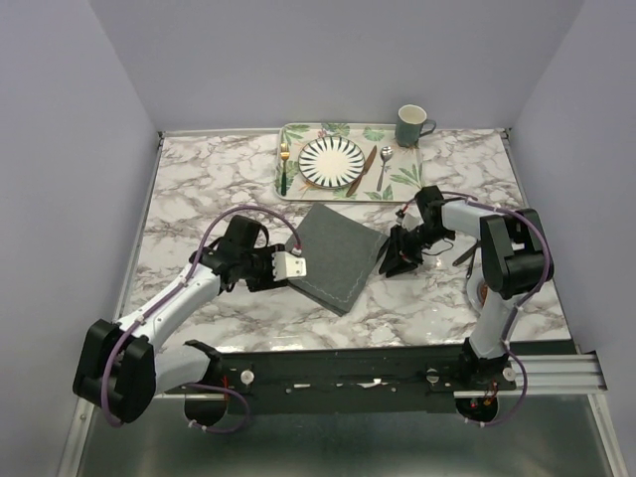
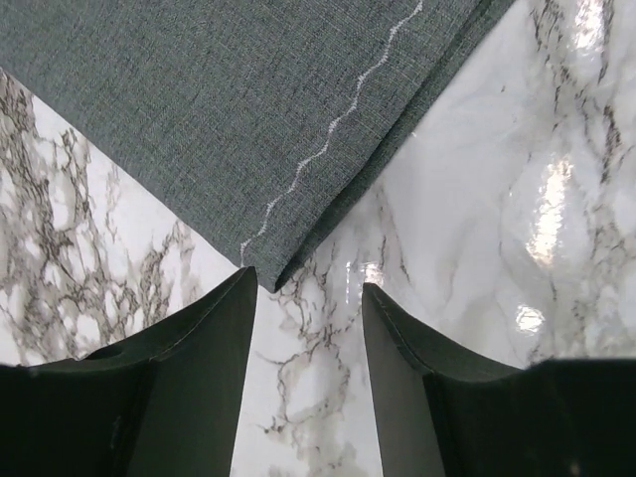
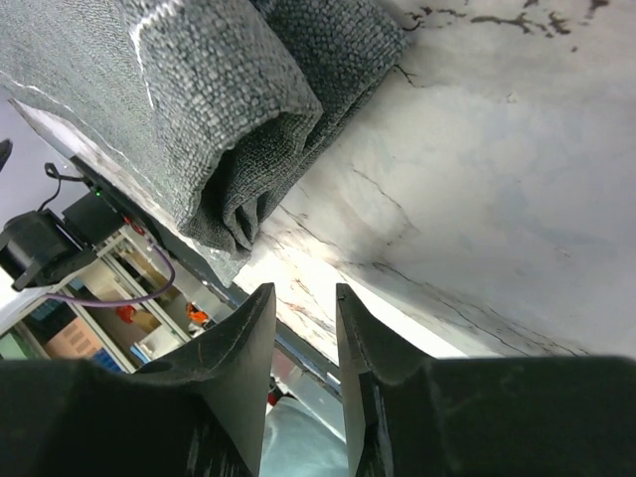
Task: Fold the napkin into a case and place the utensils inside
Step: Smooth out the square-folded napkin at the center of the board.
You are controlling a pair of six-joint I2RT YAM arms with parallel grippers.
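Napkin (image 1: 336,253) lies folded at centre; far tray (image 1: 402,181) holds plate (image 1: 333,159), fork (image 1: 284,164), knife (image 1: 362,171), spoon (image 1: 384,167). Left gripper (image 2: 308,288) stands wide, right gripper (image 3: 303,293) narrow, both holding nothing.

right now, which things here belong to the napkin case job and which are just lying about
Job: dark grey folded cloth napkin; gold fork with dark green handle; brownish knife; silver spoon.
Lying about: round black-and-white striped plate; leaf-patterned tray; grey-green mug.
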